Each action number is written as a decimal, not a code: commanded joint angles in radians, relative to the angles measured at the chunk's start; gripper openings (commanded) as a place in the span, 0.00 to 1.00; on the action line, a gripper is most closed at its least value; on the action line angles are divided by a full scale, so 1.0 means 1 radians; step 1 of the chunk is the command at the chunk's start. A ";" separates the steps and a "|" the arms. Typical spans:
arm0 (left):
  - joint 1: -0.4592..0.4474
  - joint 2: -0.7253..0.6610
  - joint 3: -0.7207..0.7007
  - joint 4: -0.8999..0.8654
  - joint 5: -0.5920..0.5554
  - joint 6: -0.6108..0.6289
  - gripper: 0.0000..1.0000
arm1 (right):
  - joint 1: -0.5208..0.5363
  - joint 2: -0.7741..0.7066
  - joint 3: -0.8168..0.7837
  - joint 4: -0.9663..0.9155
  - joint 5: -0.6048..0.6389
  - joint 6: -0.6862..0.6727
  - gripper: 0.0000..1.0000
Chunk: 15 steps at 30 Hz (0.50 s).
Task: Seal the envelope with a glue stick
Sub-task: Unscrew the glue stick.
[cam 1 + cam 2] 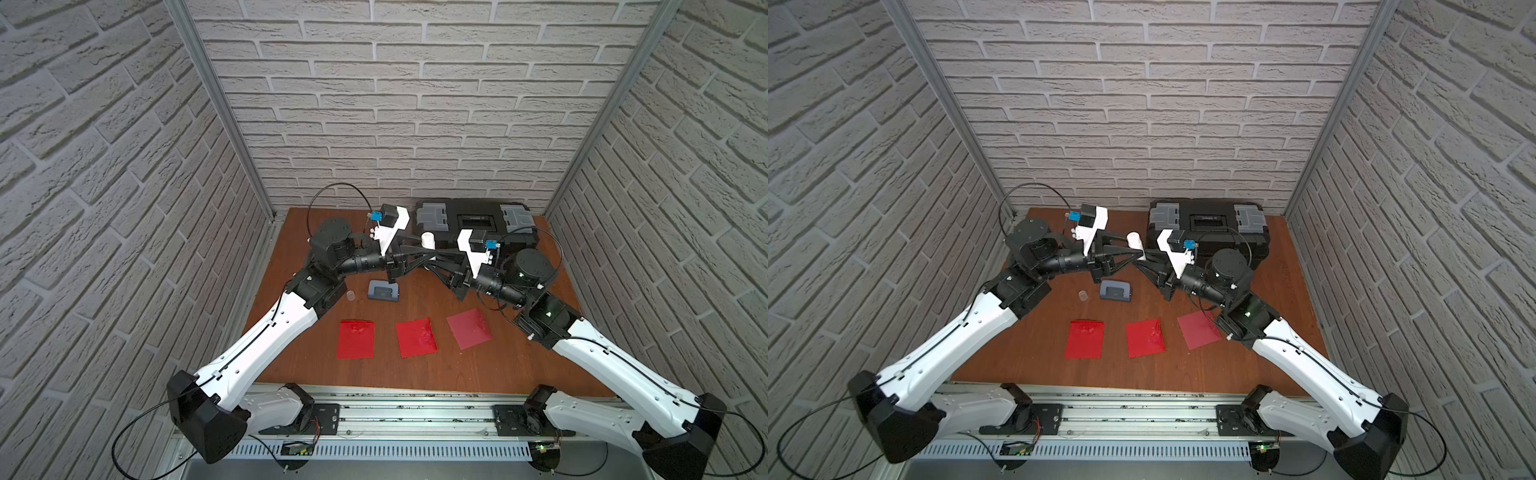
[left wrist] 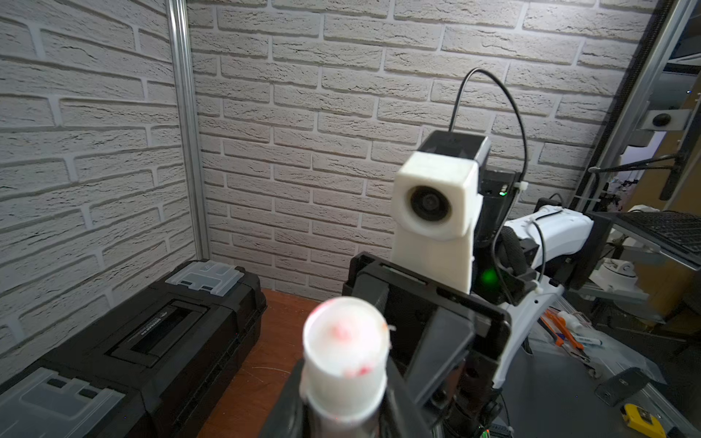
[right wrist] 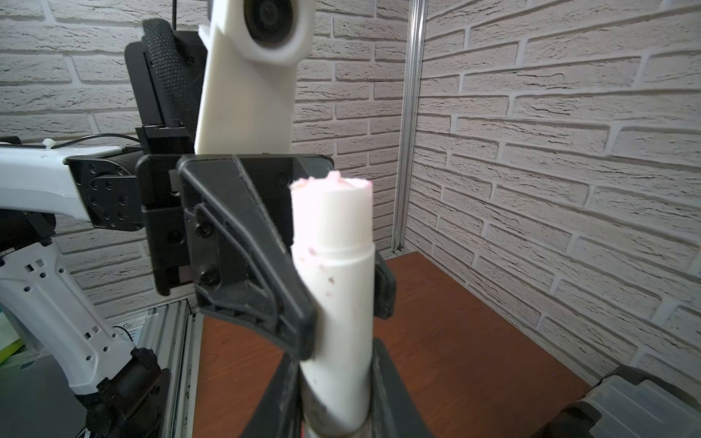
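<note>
Gripping the glue stick (image 3: 333,265), left tool (image 3: 343,316) and right tool (image 3: 337,402) hang over a brick-walled brown table (image 1: 498,365).

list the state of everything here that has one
glue stick: uncapped, tip smeared pink, held off the table by both tools
cap: off, lying on the table beside the punch
left tool: closed on the stick's middle
right tool: shut on the stick's base
envelopes: three, flat on the table, flaps too small to tell
toolbox: lid shut
punch: resting on the table, untouched
</note>
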 commanded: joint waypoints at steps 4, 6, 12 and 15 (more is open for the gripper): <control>0.008 0.049 0.012 0.240 -0.155 -0.172 0.10 | 0.011 0.014 -0.019 0.145 0.064 0.037 0.22; 0.004 0.066 0.011 0.319 -0.203 -0.248 0.09 | 0.012 0.029 -0.012 0.188 0.078 0.044 0.39; -0.003 0.083 -0.025 0.527 -0.401 -0.432 0.07 | 0.013 0.080 -0.009 0.396 0.187 0.065 0.58; -0.006 0.108 -0.032 0.650 -0.459 -0.548 0.06 | 0.013 0.129 0.003 0.520 0.211 0.066 0.59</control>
